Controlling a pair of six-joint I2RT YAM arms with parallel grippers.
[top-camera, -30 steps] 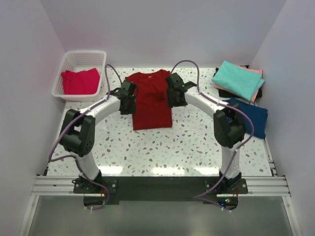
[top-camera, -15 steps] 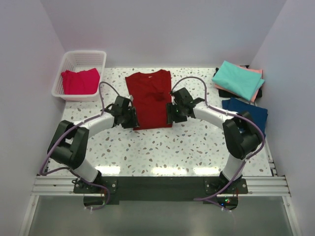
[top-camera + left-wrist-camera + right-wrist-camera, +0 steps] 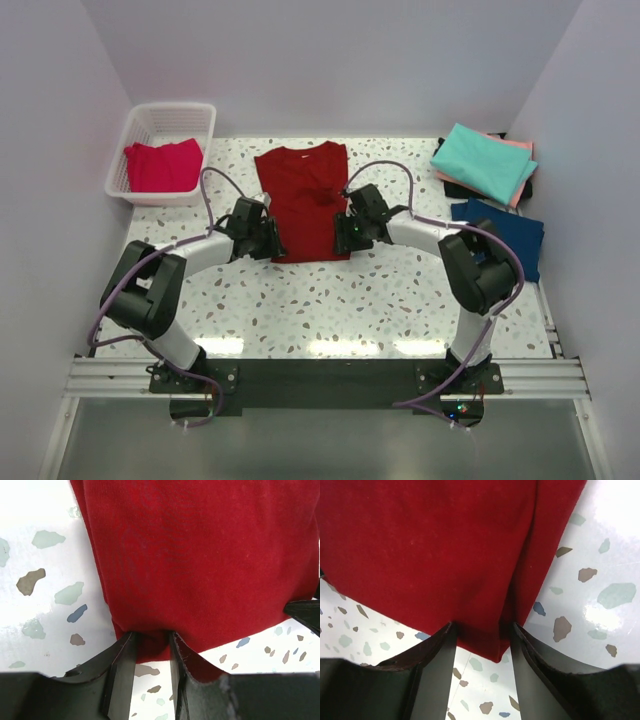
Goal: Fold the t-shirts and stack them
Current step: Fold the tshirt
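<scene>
The large dark red t-shirt point(image 3: 305, 200) lies flat at mid table as a long rectangle, sleeves folded in. My left gripper point(image 3: 268, 240) sits at its near left corner. In the left wrist view the left gripper point(image 3: 150, 635) is open, straddling the hem of the dark red t-shirt point(image 3: 200, 555), and a bit of hem passes beneath the right finger point(image 3: 176, 650). My right gripper point(image 3: 345, 235) is at the near right corner. It point(image 3: 482, 627) is partly open, with that corner of the shirt point(image 3: 430, 545) lying between its fingers.
A white basket point(image 3: 170, 106) at the back left holds a pinkish-red t-shirt point(image 3: 162, 165). At the back right a folded teal t-shirt point(image 3: 485, 160) lies on a salmon pink one point(image 3: 512, 142). A navy t-shirt point(image 3: 505, 235) lies just in front of them.
Both grippers have come down from the shirt's middle sides to its near corners and now straddle the hem. The shirt has not moved.
</scene>
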